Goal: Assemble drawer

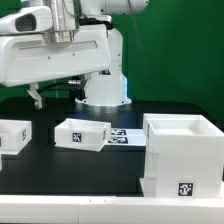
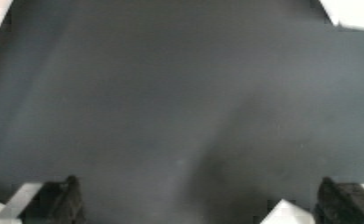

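My hand is spread wide. Its two dark fingers stand far apart at the edges of the wrist view, with nothing gripped and nothing between them. Beneath them is mostly the counter, a matte, dark, patternless surface. It is blurred here, with white parts showing at several corners and the bottom edge. In the exterior view the drawer's parts all rest on this counter, well apart from my hand. Nearest that camera, on the exterior view's right, stands the casing. It is a tall boxy shell of smooth white plastic, open at the top, with thin straight walls. A small black-and-white square tag sits low on its front face. Farther back, near the middle, lies a tray, shallow, rectangular and open-topped, in the same white plastic, with a tag of its own on its side. A second tray of the same kind is cut off by the exterior view's left edge. Just beside the middle tray lies the marker board, thin, flat and white, printed with black squares. Behind everything rise my glossy white base and a plain green wall.
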{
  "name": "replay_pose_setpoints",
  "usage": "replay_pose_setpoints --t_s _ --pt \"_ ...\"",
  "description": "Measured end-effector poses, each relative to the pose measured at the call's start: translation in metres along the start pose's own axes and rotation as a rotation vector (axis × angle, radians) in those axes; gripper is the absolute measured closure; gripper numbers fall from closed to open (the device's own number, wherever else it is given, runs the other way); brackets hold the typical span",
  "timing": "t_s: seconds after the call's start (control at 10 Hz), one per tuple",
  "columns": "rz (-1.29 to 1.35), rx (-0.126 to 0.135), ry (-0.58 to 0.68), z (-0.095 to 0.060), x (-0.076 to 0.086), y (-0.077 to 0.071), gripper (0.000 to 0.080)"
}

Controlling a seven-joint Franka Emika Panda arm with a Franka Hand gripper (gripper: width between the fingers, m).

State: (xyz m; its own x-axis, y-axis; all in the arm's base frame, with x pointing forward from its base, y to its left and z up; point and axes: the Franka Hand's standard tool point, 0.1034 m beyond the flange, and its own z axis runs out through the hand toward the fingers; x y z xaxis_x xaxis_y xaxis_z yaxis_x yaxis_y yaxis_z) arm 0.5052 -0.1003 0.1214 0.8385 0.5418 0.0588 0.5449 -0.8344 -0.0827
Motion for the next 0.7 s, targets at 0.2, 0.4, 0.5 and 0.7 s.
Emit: replay_pose_setpoints --t_s 0.2,0.4,0.5,0.7 --pt "-0.100 -0.008 0.003 0.001 -0.005 0.003 0.0150" --pt "-0.245 -0.015 -0.004 0.004 -0.040 0.007 0.0150" --pt "-0.290 -0.026 -0.004 0.001 -0.063 0.008 0.0150" --pt "-0.446 -0.003 0.016 0.006 -0.102 0.022 0.0150"
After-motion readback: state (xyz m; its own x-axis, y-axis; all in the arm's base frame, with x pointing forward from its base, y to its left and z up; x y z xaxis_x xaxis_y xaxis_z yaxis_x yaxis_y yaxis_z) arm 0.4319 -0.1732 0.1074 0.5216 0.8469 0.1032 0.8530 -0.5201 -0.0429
